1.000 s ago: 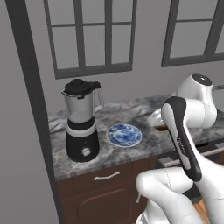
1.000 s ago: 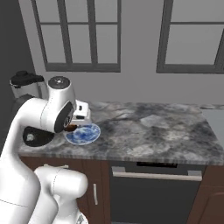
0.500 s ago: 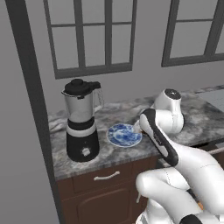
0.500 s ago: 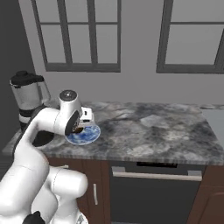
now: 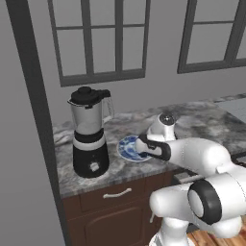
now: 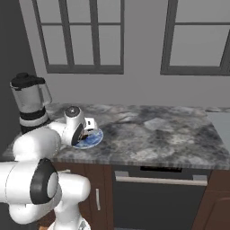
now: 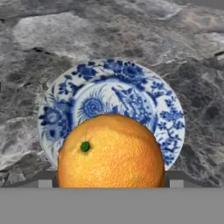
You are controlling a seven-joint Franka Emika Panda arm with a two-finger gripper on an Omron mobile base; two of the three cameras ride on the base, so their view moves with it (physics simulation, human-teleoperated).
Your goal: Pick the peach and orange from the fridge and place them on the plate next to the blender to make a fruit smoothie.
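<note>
The orange (image 7: 111,153) sits between my gripper's (image 7: 111,181) fingers, a uniformly orange ball with a small green stem dot, and it hides most of both fingers. It hangs just above the near edge of the blue-and-white plate (image 7: 127,87). That plate (image 5: 126,150) lies on the marble counter right of the blender (image 5: 90,132), with my gripper (image 5: 143,146) lowered over it. From the right base view, the gripper (image 6: 86,133) hovers over the plate (image 6: 94,140) beside the blender (image 6: 30,105). The peach is out of view. I cannot tell whether the tall grey panel (image 5: 19,144) is the fridge.
The grey marble counter (image 6: 157,134) stretches to the right of the plate, with a pale sink edge (image 6: 220,121) at its far right. Dark wood drawers (image 5: 110,197) and a dark appliance front (image 6: 152,197) lie below. Windows (image 5: 101,38) line the wall behind.
The arm has swung from high on the right down and left, bringing the hand low over the plate. Blender and plate have not moved.
</note>
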